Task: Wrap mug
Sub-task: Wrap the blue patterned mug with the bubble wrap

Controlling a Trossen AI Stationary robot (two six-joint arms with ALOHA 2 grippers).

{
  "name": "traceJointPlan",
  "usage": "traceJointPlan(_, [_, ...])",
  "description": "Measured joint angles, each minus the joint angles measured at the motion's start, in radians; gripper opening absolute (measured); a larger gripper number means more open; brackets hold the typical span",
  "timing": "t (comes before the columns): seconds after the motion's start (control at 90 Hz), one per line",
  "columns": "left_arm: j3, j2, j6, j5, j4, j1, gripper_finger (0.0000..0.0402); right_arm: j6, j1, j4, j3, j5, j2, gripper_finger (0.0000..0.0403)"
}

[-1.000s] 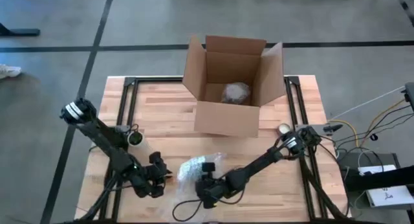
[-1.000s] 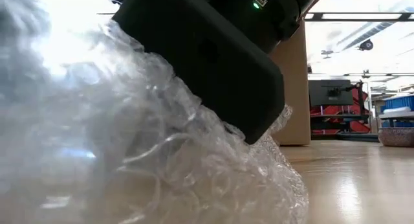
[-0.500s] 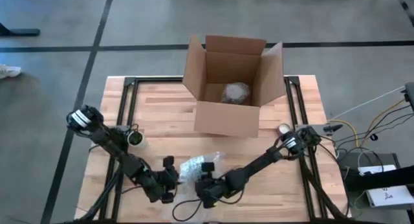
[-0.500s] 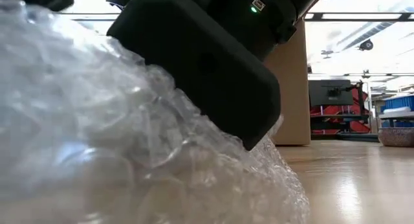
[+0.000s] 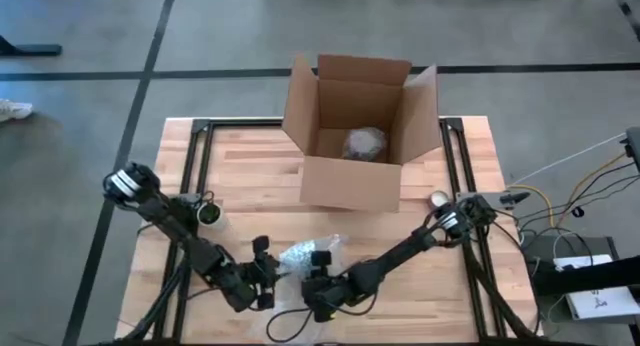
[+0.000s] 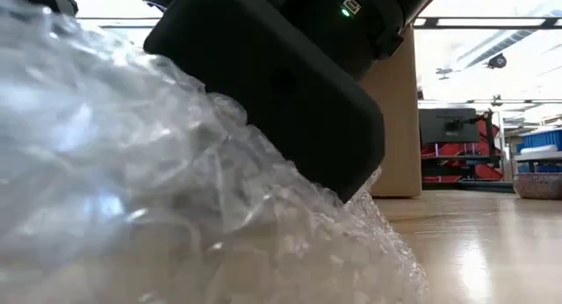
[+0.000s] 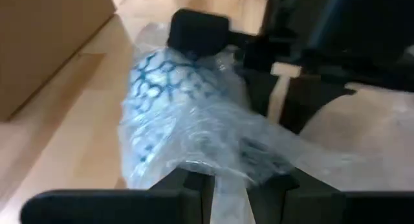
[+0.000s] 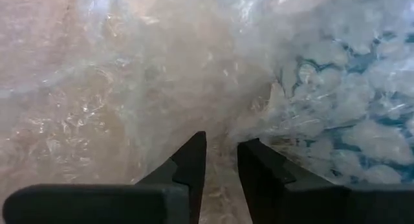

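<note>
The mug [image 7: 169,88], white with a blue pattern, lies inside a bundle of clear bubble wrap [image 5: 303,254] on the table near its front edge. My left gripper [image 5: 265,274] stands at the bundle's left side, shut on loose wrap. At the bundle's near side my right gripper [image 5: 318,265] is also shut on wrap, with the mug [image 8: 349,88] just beyond its fingers. In the low view the wrap [image 6: 132,181] fills the foreground under a dark gripper body [image 6: 281,84]. My left gripper pinches a loose strip of the bubble wrap [image 7: 229,188] between its two fingers, at the bundle's left end. The fingers come about level from the table's left. The bundle lies on the table with the wrap slack. My right gripper pinches a fold of the bubble wrap [image 8: 222,149] between its two fingers, just beside the wrapped mug. It comes from the table's right, slanting down. One layer or several, I cannot tell. The bundle rests on the table.
An open cardboard box [image 5: 360,136] stands at the back middle with a wrapped item [image 5: 365,143] inside. A small round object [image 5: 210,214] sits by the left arm and another [image 5: 438,199] by the right arm. Bare wood lies left of the box.
My left gripper has gone toward the table's right edge, up to the left side of the bundle. In the low view the wrap on the left has bulged and shifted. My right gripper has kept its place.
</note>
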Motion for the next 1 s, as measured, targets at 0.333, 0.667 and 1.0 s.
traceJointPlan(0.333, [0.001,0.072,0.013,-0.012,0.075,0.01,0.0059,0.001,0.012,-0.062,0.066,-0.004,0.003,0.0114])
traceJointPlan(0.667, [-0.001,0.075,0.022,-0.028,0.062,0.012,0.0059,-0.021,0.021,-0.124,0.149,-0.002,0.003,0.0168])
traceJointPlan(1.0, [-0.002,0.076,0.025,-0.03,0.062,0.012,0.0059,-0.02,0.033,-0.213,0.291,0.008,0.0,0.0167])
